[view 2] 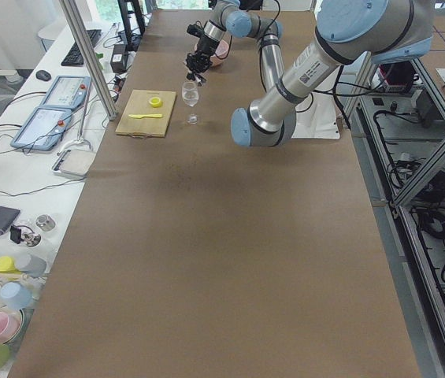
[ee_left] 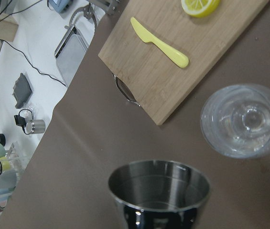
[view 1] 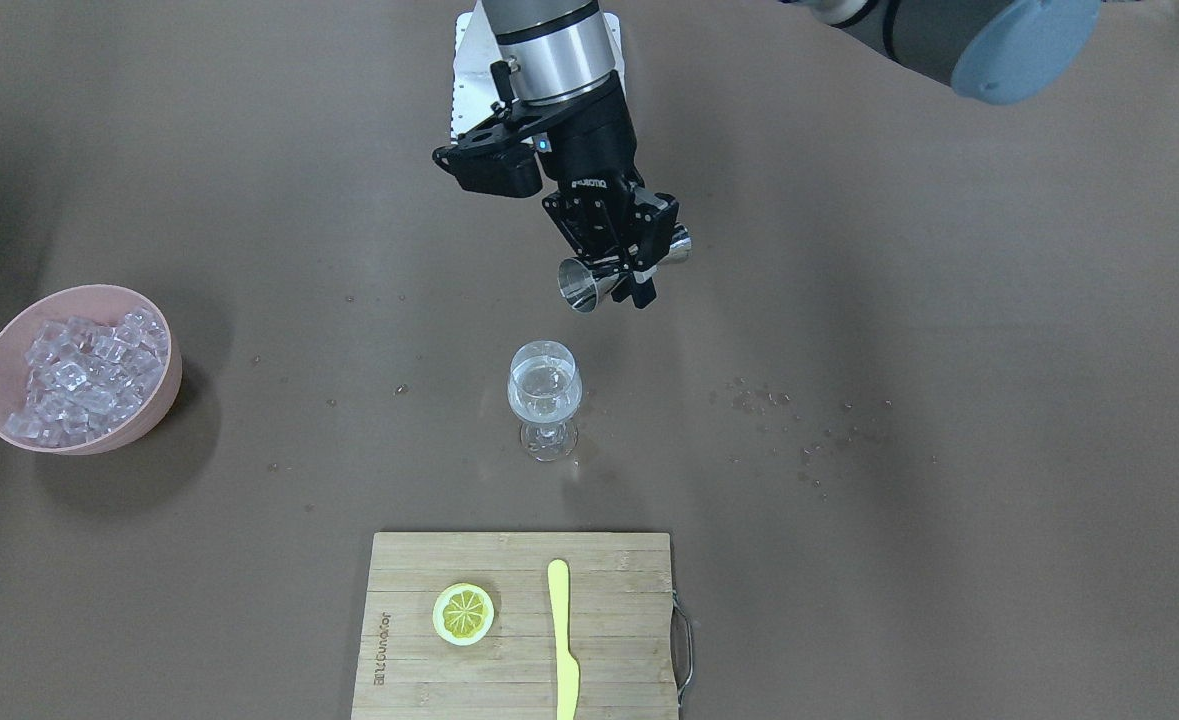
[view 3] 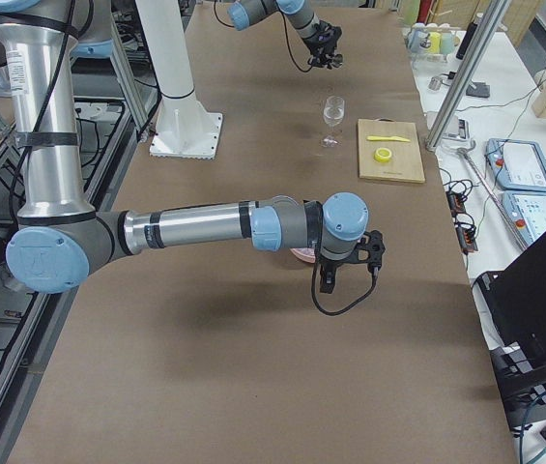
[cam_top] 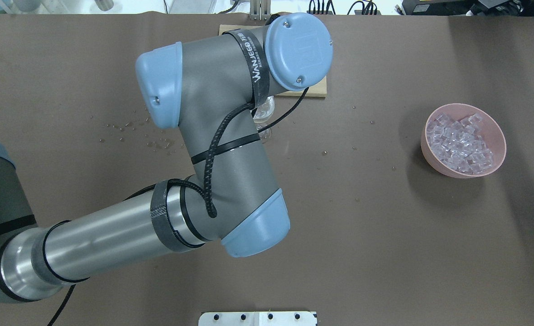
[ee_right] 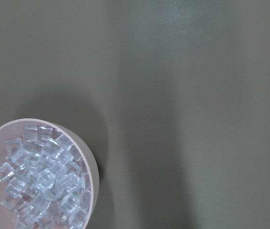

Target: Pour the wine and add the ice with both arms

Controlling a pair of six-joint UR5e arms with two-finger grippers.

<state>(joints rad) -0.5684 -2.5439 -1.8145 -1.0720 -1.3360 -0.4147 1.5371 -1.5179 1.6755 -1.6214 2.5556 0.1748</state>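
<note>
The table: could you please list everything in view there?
wine glass: one, clear, table centre
wine: little, colourless, in the wine glass
bowl: one, pink, robot's right side
ice: many cubes, clear, in the bowl
board: one, wooden, operators' edge
lemon slice: one, yellow, on the board
knife: one, yellow, on the board
jigger: one, steel, in the left gripper
left gripper: one, black, shut on the jigger
right gripper: one, black, by the bowl, state unclear

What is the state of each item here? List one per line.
left gripper: shut on the jigger
jigger: tipped on its side, looks empty
wine glass: upright, a little clear wine inside
bowl: upright, heaped with ice
right gripper: near the bowl, open or shut unclear
knife: flat on the cutting board
</note>
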